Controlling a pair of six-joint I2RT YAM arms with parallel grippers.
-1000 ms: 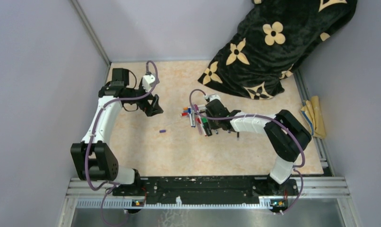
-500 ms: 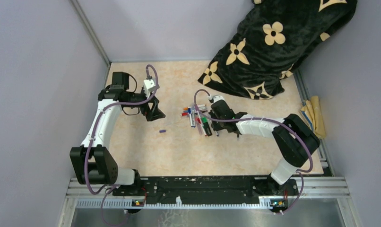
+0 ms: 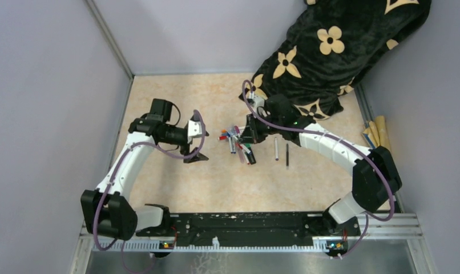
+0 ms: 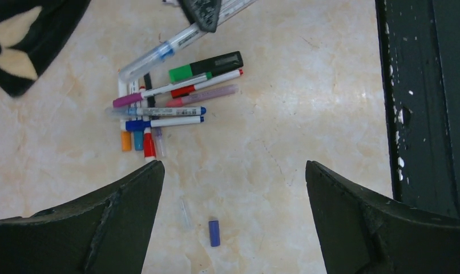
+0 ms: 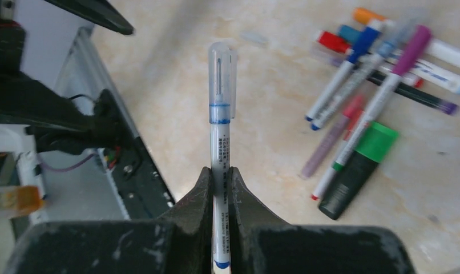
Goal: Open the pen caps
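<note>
Near the middle of the top view, the right claw point(image 3: 247, 135) hangs over the upper edge of a heap of pens point(image 3: 237, 145) on the tan table point(image 3: 176, 188). Its fingers point(image 5: 196, 197) are pressed together on a slim white pen point(image 5: 221, 145). In the right wrist view the barrel is squeezed between the two dark pads and runs straight up the frame. A clear cap point(image 5: 222, 68) with a blue ring sits on its far end, which is not touching the table.

Left of the heap in the top view, the left claw point(image 3: 196, 155) is spread wide and holds nothing. Its wrist view looks down between the two dark fingers point(image 4: 125, 222) at bare table. A small blue-purple cap point(image 4: 214, 233) lies beside a clear one there, low in the middle of the frame and well apart from the heap.

The heap fills the upper left of that same frame, its thin white barrels lying crossed and touching. Coloured caps point(image 4: 149, 148) in purple, blue, orange and red are on their ends. A thick green and black marker point(image 4: 208, 65) lies along the heap's upper right side. At the top edge of the frame, the right claw's tip shows with the clear-capped pen slanting down to the left from it.

Right of the heap in the top view, a grey pen point(image 3: 276, 148) and a thin dark stick point(image 3: 286, 154) lie side by side without touching. A black blanket with cream flowers point(image 3: 330, 51) covers the upper right corner. A folded yellow cloth point(image 3: 379, 140) sits at the right edge.
</note>
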